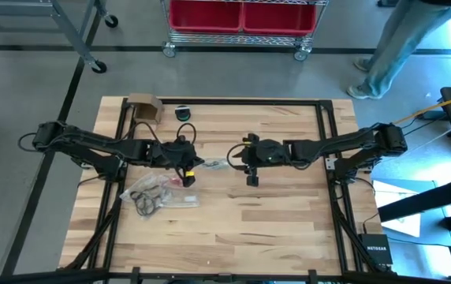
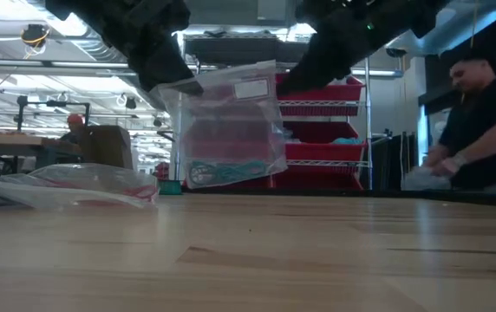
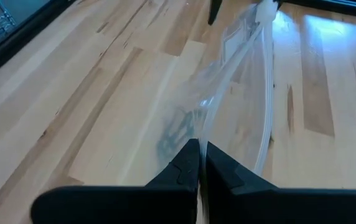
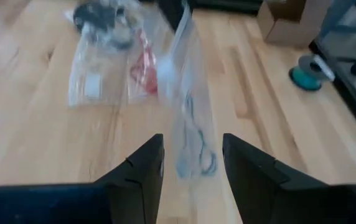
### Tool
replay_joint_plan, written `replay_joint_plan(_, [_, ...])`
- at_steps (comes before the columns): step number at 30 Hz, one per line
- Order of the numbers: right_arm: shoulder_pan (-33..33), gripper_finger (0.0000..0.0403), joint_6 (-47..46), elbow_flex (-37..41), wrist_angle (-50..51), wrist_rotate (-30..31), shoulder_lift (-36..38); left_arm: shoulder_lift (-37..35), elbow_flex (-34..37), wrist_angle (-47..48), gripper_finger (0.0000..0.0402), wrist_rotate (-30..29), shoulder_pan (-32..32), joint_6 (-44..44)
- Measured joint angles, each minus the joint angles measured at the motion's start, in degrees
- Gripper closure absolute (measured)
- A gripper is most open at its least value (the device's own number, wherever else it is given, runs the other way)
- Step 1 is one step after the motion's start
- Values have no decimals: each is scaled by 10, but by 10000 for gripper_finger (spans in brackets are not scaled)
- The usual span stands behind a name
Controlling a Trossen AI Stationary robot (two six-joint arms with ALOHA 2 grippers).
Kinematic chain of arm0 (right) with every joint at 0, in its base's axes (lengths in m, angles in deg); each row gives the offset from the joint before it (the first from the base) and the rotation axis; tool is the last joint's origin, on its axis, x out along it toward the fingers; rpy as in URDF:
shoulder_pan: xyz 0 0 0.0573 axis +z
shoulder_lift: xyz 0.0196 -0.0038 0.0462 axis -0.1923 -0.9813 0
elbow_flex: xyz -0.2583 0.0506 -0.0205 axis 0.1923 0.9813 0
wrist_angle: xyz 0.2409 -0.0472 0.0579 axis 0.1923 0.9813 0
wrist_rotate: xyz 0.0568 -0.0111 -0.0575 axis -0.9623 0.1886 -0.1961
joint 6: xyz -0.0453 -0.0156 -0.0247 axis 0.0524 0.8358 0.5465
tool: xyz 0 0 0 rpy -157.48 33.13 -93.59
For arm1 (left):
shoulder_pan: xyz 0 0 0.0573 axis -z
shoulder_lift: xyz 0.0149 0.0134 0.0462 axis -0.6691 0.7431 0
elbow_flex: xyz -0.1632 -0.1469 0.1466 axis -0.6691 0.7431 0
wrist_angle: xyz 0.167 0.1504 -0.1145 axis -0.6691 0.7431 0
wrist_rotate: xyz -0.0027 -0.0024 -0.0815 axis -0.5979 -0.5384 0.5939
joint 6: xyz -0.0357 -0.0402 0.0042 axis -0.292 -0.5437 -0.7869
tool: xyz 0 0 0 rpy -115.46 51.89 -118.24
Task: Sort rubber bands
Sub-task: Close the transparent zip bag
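A clear zip bag with green-teal rubber bands in its bottom hangs upright over the middle of the table. My left gripper is shut on the bag's upper corner on the left arm's side. My right gripper is open at the opposite upper corner. Its fingers stand on either side of the bag's edge, and I see no touch. In the high view the bag spans the gap between the left gripper and the right gripper. My left gripper pinches the bag's top corner between its two shut fingers, coming from the table's left and slanting down. The bag hangs upright below the fingers. Its lower edge is close to the table; whether it rests there I cannot tell.
Two more clear bags lie on the table near the left arm, one with black bands and one with red bands. A cardboard box and a teal roll sit at the far edge. A person stands beyond the table.
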Motion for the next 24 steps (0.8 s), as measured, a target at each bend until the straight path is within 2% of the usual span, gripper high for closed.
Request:
replay_joint_plan(16, [8, 253, 18, 3, -80, -19, -24, 0, 0, -1, 401, 0, 0, -2])
replay_joint_plan(19, [7, 288, 25, 4, -96, -24, -37, 0, 0, 0, 401, 0, 0, 0])
replay_joint_plan(24, [7, 385, 37, 3, -99, -28, -38, 0, 0, 4, 402, 0, 0, -10])
